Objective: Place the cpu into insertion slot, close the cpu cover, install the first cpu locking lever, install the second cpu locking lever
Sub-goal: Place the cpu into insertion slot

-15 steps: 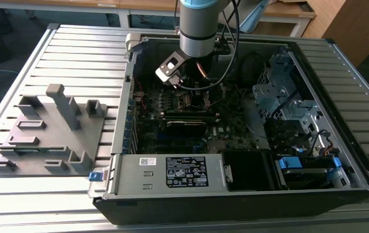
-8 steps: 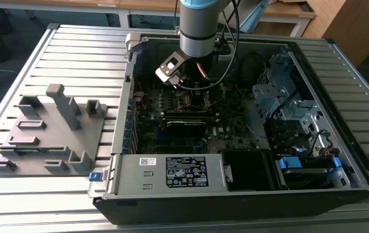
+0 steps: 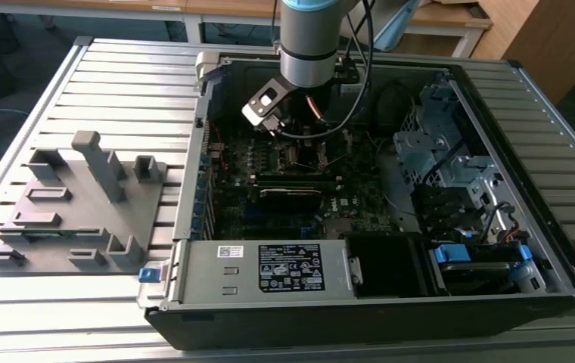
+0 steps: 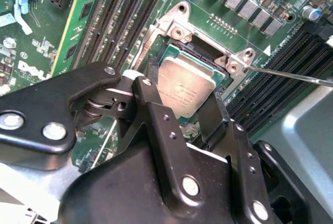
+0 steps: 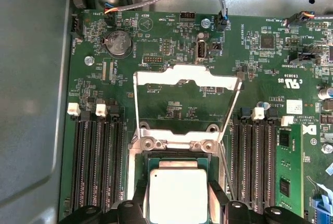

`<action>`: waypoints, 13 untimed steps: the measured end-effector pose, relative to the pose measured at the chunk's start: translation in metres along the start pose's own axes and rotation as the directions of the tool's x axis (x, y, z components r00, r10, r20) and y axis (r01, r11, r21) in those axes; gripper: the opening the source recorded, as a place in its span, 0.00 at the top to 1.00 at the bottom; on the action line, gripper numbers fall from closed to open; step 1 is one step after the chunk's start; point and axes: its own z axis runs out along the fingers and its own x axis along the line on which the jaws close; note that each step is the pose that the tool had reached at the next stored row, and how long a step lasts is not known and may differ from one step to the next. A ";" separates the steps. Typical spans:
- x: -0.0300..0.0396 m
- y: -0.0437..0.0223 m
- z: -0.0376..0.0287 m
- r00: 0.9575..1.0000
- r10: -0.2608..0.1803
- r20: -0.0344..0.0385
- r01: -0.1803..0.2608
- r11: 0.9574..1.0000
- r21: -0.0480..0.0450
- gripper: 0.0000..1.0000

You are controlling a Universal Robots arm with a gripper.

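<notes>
One cpu [image 5: 176, 195], one cpu cover [image 5: 156, 78].

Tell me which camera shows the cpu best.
The second wrist view: the cpu sits in the insertion slot with most of its top showing. The first wrist view cuts the cpu off at the picture's edge. In the exterior view the arm stands over that spot.

The small flat square cpu [image 5: 176, 195] has a dull, matt silver-grey metal top. The thin square cpu cover [image 5: 156, 77] is bare, smooth, lightly shining sheet metal. The dark green motherboard [image 5: 171, 41] has a slightly glossy finish, and the ribbed table top [image 3: 116, 83] is matt grey metal.
</notes>
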 end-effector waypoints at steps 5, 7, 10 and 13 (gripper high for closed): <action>0.0000 0.0000 0.0002 1.000 0.006 0.000 -0.006 1.000 0.000 0.46; 0.0000 0.0000 0.0004 1.000 0.017 0.001 -0.017 1.000 0.000 0.46; 0.0000 0.0001 0.0005 1.000 0.020 0.001 -0.020 1.000 0.000 0.46; 0.0002 0.0001 0.0006 1.000 0.021 0.001 -0.021 1.000 0.000 0.46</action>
